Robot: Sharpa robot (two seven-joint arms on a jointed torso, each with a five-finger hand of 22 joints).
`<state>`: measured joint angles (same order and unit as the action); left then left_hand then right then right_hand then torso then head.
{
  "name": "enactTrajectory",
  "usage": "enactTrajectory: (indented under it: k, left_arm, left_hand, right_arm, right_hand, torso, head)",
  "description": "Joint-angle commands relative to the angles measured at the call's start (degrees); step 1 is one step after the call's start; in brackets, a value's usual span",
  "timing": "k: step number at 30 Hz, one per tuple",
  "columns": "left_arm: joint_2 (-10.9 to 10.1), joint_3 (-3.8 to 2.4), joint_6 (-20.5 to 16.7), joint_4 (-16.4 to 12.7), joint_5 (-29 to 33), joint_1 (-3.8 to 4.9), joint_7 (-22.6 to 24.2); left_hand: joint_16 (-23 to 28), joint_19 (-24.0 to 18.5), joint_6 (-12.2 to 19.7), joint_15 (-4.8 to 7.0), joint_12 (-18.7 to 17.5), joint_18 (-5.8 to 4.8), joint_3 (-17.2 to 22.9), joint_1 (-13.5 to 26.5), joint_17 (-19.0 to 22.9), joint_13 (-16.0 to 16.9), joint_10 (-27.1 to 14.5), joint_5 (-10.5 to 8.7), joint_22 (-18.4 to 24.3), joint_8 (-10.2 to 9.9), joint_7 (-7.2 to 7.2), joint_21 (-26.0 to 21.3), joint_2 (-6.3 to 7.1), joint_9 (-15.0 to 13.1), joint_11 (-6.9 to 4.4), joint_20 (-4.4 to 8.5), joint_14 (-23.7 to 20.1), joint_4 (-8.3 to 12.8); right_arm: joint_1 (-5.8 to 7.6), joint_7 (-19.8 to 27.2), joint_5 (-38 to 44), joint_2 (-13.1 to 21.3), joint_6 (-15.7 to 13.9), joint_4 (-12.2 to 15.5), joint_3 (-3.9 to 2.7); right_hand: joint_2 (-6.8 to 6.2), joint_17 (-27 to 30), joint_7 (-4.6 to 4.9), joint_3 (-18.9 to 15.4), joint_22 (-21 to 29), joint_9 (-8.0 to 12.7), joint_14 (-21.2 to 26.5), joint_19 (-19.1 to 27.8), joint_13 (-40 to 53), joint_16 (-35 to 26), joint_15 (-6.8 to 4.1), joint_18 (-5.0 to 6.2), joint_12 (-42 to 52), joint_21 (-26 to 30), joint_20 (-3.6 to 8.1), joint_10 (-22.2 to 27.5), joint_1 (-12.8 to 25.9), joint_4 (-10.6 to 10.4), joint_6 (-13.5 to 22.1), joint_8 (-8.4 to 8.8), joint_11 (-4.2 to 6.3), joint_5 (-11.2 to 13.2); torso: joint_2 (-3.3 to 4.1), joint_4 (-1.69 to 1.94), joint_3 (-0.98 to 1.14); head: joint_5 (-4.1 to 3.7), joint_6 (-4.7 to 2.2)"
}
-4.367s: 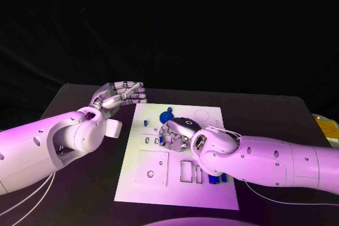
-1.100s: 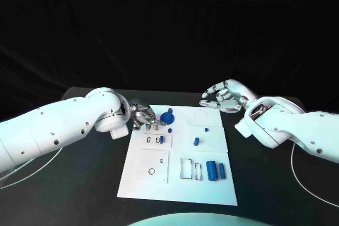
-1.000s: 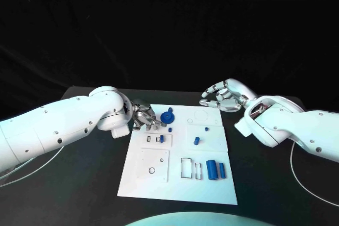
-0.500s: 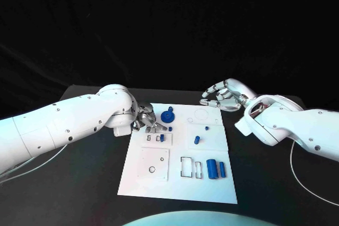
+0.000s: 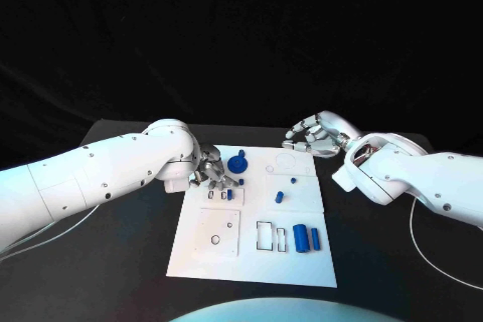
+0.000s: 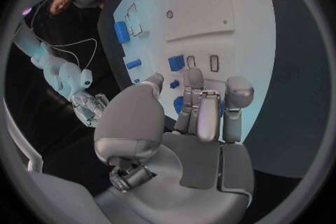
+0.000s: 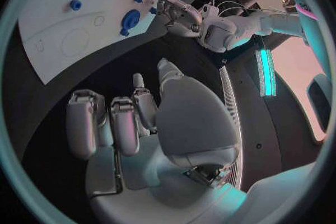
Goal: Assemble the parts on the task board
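Left hand (image 5: 209, 170) nearer task board (image 5: 302, 269)

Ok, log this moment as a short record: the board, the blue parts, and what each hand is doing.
board: white task board in the middle of the black table
parts: blue round part at the far end; two blue cylinders lying at the near right; small blue pieces mid-board
left hand: left hand over the board's far left edge, beside the blue round part, fingers curled, nothing seen in it
right hand: right hand raised near the board's far right corner, fingers curled, holding nothing
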<state>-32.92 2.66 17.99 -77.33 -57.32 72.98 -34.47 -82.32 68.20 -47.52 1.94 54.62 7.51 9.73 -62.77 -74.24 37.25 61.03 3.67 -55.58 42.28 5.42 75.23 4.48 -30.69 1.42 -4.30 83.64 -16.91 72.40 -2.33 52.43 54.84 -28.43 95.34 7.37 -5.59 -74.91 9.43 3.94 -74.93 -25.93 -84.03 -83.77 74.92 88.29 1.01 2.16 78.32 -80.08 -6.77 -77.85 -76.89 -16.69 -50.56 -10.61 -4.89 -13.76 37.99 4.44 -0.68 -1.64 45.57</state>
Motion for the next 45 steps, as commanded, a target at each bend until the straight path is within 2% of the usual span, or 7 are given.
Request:
enactTrajectory:
  k: [1, 7, 15, 20, 28, 41, 45]
  left_arm:
    - [0.53, 0.07, 1.53, 0.26, -0.31, 0.05, 0.18]
    - [1.05, 0.26, 1.84, 0.87, -0.30, 0.04, 0.45]
    - [1.95, 0.45, 2.49, 1.73, -0.03, 0.00, 0.35]
    - [2.26, 0.54, 2.90, 2.28, 0.10, -0.03, 0.17]
    - [2.60, 0.63, 3.72, 2.62, 0.43, -0.05, 0.29]
    - [2.72, 0.73, 4.18, 2.80, 1.34, -0.06, 0.40]
    - [2.81, 0.76, 4.43, 2.81, 1.71, -0.06, 0.44]
  left_hand:
    - [-0.26, 0.42, 0.32, 0.20, 0.21, -0.79, -0.25, -0.35, -0.12, 0.02, 0.14, -0.15, -0.09, 0.37, -0.22, 0.41, -0.34, -0.13, -0.19, 0.07, 0.96, 0.06]
    - [-0.43, 0.49, 0.46, 0.22, 0.27, -0.82, -0.08, -0.81, -0.39, -0.01, 0.05, -0.14, -0.27, 0.42, -0.24, 0.53, -0.55, -0.30, -0.21, 0.09, 1.05, 0.05]
    - [-0.82, 0.73, 0.87, 0.24, 0.47, -0.93, 0.75, -2.76, -0.92, -0.08, -0.20, -0.14, -0.93, 0.48, -0.26, 0.95, -0.71, -0.79, -0.24, 0.10, 1.20, 0.09]
    - [-0.87, 0.73, 0.98, 0.23, 0.49, -0.94, 1.17, -3.41, -0.96, -0.16, -0.32, -0.13, -1.06, 0.46, -0.24, 1.05, -0.70, -0.92, -0.24, 0.09, 1.19, 0.08]
    - [-0.91, 0.69, 1.15, 0.19, 0.32, -0.97, 2.33, -4.70, -0.91, -0.62, -0.75, -0.11, -1.28, 0.33, -0.20, 1.22, -0.75, -1.15, -0.20, 0.04, 1.10, 0.08]
    - [-0.86, 0.28, 1.29, 0.11, 0.26, -0.92, 4.51, -5.89, -0.67, -0.87, -1.14, -0.15, -1.13, 0.04, -0.13, 1.23, -1.20, -1.39, -0.14, -0.06, 0.89, 0.05]
    - [-0.95, 0.22, 1.32, 0.11, 0.24, -0.94, 5.88, -6.73, -0.79, -1.01, -1.23, -0.13, -1.28, -0.08, -0.17, 1.31, -1.34, -1.53, -0.17, -0.11, 0.89, 0.10]
  right_arm:
    - [-0.14, -0.77, 0.83, -0.16, 1.78, -0.16, 0.03]
    - [-0.26, -0.98, 1.05, -0.30, 2.00, -0.35, 0.06]
    - [-0.31, -1.11, 1.12, -0.43, 2.02, -0.49, 0.07]
    - [-0.33, -1.18, 1.13, -0.50, 2.07, -0.53, 0.08]
    - [-0.35, -1.15, 1.11, -0.65, 2.17, -0.69, 0.08]
    - [-0.42, -1.11, 0.88, -1.00, 2.32, -0.98, 0.13]
    - [-0.47, -1.16, 0.84, -1.10, 2.37, -1.10, 0.14]
  right_hand:
    - [0.16, -8.78, -0.08, -0.41, -8.49, 0.05, -4.50, 0.31, 0.51, -0.25, -0.50, 0.56, -0.39, 0.33, 0.19, 0.39, 0.80, -0.06, 0.42, -0.40, 0.24, -0.07]
    - [0.21, -8.56, -0.07, -0.46, -8.37, 0.06, -4.45, 0.43, 0.34, -0.32, -0.50, 0.61, -0.54, 0.53, 0.19, 0.54, 0.89, -0.05, 0.46, -0.41, 0.24, -0.06]
    - [0.35, -8.35, -0.06, -0.51, -8.27, 0.07, -4.40, 0.53, 0.27, -0.39, -0.50, 0.65, -0.60, 0.70, 0.19, 0.61, 1.02, -0.04, 0.52, -0.45, 0.23, -0.09]
    - [0.47, -8.19, -0.05, -0.59, -8.18, 0.08, -4.36, 0.61, 0.16, -0.45, -0.50, 0.69, -0.70, 0.85, 0.19, 0.72, 1.18, -0.06, 0.58, -0.49, 0.23, -0.10]
    - [0.53, -8.18, -0.05, -0.62, -8.13, 0.08, -4.35, 0.66, 0.18, -0.46, -0.50, 0.71, -0.69, 0.94, 0.19, 0.71, 1.26, -0.05, 0.60, -0.52, 0.22, -0.10]
    - [0.72, -8.04, -0.06, -0.67, -8.10, 0.08, -4.32, 0.69, 0.17, -0.52, -0.50, 0.72, -0.69, 0.99, 0.19, 0.72, 1.41, -0.06, 0.61, -0.59, 0.22, -0.14]
    - [0.72, -8.04, -0.06, -0.67, -8.10, 0.08, -4.32, 0.69, 0.17, -0.52, -0.50, 0.72, -0.69, 0.99, 0.19, 0.72, 1.41, -0.06, 0.61, -0.59, 0.22, -0.14]
  torso:
    - [-0.05, 0.09, 0.01]
    - [-0.10, 0.00, 0.07]
    - [-0.06, 0.01, 0.02]
    - [0.00, -0.20, 0.01]
    - [-0.11, 0.14, 0.06]
    - [-0.07, -0.01, 0.02]
    - [-0.08, 0.05, 0.05]
  head:
    - [-0.10, 0.00]
    - [0.13, 0.11]
    - [0.17, 0.19]
    - [0.21, 0.08]
    - [-0.03, 0.30]
    - [0.08, 0.39]
    - [0.08, 0.42]
